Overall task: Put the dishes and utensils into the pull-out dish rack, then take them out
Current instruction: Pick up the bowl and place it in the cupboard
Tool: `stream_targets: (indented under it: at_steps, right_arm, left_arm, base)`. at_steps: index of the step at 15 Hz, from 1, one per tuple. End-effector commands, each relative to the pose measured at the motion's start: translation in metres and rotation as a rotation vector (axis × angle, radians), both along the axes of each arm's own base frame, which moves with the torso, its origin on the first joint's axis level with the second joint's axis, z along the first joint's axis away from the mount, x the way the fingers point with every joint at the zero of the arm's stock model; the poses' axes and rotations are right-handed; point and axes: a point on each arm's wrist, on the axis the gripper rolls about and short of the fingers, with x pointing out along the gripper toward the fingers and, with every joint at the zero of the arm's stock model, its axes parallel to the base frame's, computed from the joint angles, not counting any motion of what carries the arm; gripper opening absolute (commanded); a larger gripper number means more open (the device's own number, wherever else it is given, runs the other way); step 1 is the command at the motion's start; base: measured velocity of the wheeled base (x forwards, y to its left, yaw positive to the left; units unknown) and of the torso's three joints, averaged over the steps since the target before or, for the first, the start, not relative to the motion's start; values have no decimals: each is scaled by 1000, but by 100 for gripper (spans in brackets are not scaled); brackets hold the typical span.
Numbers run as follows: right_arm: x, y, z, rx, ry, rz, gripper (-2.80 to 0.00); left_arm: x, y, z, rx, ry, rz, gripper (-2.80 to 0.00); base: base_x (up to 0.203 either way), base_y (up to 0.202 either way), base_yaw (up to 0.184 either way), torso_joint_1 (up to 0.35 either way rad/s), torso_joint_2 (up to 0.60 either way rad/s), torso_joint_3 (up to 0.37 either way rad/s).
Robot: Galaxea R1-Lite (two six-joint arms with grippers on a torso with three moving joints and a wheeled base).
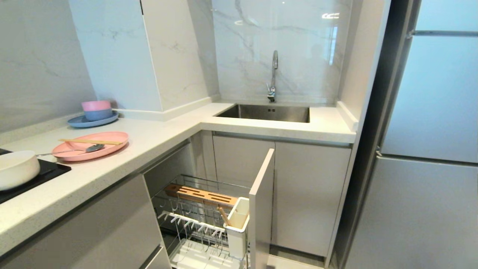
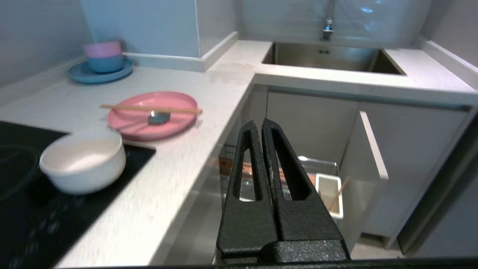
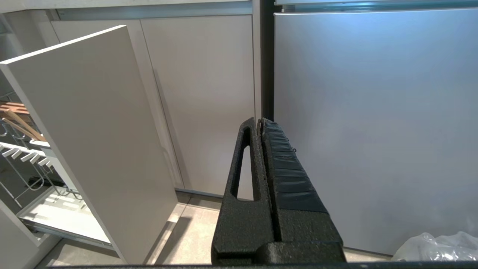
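L pincer closed, empty

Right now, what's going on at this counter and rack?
Nothing is held. The left gripper is shut and empty, up over the counter edge above the pulled-out dish rack. Two chopsticks stand in the rack's white utensil cup. Another chopstick and the metal spoon lie across the pink plate. The cream-white bowl sits on the black cooktop. The right gripper is shut, parked low facing the cabinet fronts.
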Motion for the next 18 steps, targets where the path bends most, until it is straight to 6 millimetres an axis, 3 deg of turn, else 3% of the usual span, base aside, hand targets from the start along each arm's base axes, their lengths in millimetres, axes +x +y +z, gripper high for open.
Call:
stream_targets:
  at_steps: [1,4,8,11,13,18]
  right_arm:
    - [0,0,0,1,1,0,-280]
    - [0,0,0,1,1,0,-280]
    - [0,0,0,1,1,0,-280]
    - [0,0,0,1,1,1,-280]
    - [0,0,0,1,1,0,-280]
    - [0,0,0,1,1,0,-280]
  left_arm:
    - [-58,5,-32,-4,-107,-3,-280]
    - [-86,0,-102,46,-107,-1,-280]
    - [-65,-1,-192,105,-94,72,-280]
    - [-41,0,-237,117,-81,127,-280]
    - [-32,0,-256,105,-88,131,-280]
    - [-29,-4,-268,38,-25,-37,-280]
  base:
    - [0,0,0,0,0,0]
    - [0,0,0,0,0,0]
    - [0,0,0,0,0,0]
    - [0,0,0,0,0,0]
    - [0,0,0,0,0,0]
    - [0,0,0,0,0,0]
